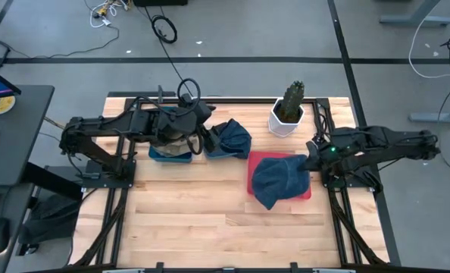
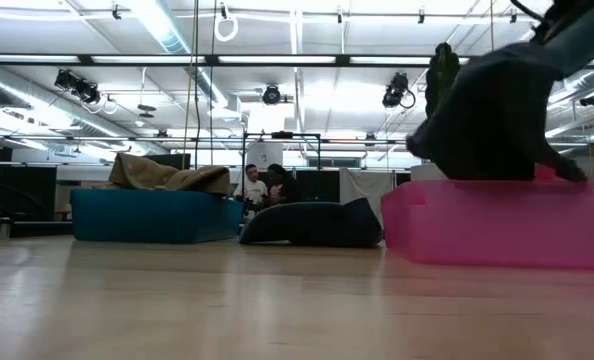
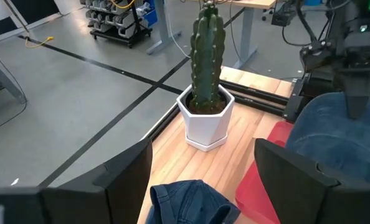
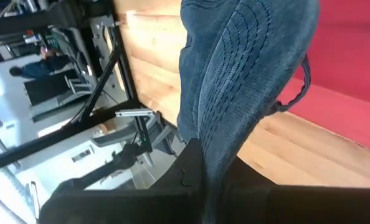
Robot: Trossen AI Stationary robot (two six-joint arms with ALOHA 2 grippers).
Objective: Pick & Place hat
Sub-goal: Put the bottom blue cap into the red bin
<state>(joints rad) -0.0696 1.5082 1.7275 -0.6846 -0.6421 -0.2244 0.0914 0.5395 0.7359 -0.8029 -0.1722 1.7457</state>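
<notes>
Wooden tabletop (image 1: pixel 210 212) carries a red tray (image 1: pixel 301 161); right pincer (image 1: pixel 310 161) — clenched on the blue hat (image 1: pixel 279 180) — holds it over that tray; left pincer (image 1: pixel 202 136) open above the loose denim hat.

I count three hats: one blue denim hat (image 1: pixel 279 180) on the red tray (image 1: pixel 304 192), a second denim hat (image 1: pixel 231 139) loose on the desk (image 1: pixel 210 212), and a tan hat (image 1: pixel 174 141) in the blue tray (image 1: pixel 170 156). That makes two trays, one red and one blue. One cactus (image 1: pixel 292 101) in one white pot (image 1: pixel 282 124). I see two arms, so two pincers: left pincer (image 1: pixel 205 143) and right pincer (image 1: pixel 310 154). One desk. Low view shows two people (image 2: pixel 265 185) in the room behind.
</notes>
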